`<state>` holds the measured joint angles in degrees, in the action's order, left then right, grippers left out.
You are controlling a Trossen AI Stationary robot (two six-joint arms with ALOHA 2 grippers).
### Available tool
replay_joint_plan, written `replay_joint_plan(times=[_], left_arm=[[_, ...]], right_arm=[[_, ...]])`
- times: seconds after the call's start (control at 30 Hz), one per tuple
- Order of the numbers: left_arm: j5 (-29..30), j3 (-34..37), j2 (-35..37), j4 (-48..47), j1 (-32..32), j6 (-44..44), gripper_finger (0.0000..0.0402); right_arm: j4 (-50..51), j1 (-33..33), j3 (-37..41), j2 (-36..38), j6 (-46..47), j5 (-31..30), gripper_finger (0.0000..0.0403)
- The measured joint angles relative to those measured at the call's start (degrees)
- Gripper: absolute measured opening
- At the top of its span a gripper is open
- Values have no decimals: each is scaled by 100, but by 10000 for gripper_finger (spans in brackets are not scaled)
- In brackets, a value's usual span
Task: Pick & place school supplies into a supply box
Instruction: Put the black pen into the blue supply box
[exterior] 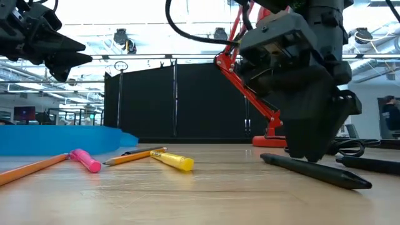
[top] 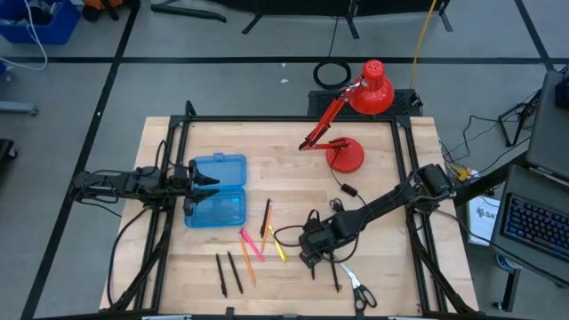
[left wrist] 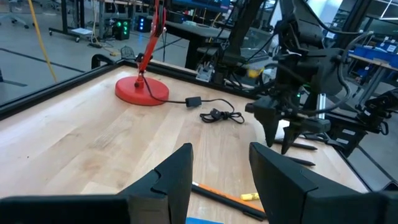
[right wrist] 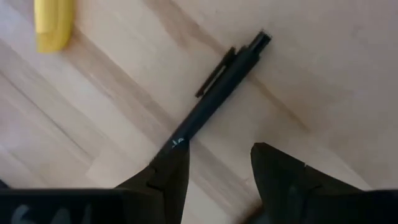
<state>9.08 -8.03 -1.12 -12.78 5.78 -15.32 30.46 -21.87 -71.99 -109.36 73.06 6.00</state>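
Bare wood table (right wrist: 112,112). Your right gripper (right wrist: 214,171), fingers spread, sits low with the black pen (right wrist: 214,87) under one finger, not between: closing may skid it away. Left gripper (left wrist: 221,177), fingers apart, hovers above the supply box (top: 216,191).

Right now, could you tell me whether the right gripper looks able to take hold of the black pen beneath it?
Probably yes: the right gripper hangs open just over the black pen with nothing in between, though the pen lies nearer one finger than midway.
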Motion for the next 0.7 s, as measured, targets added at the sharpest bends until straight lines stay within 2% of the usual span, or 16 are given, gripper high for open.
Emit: replay_joint_plan(times=[0.17,0.33,0.5,0.7], left_arm=[[2,197,-1,130,0,3,161],[-30,472,-34,733,-2,-8,161],[-48,509,-76,855,-1,-1,161],[-48,511,-75,855,0,14,161]], right_arm=[[-208,-31,-2,-5,61,-139,159],[-659,-38,-2,0,104,-150,159],[-326,-56,-2,0,150,-176,159],[-472,-74,-24,-182,152,-124,159]])
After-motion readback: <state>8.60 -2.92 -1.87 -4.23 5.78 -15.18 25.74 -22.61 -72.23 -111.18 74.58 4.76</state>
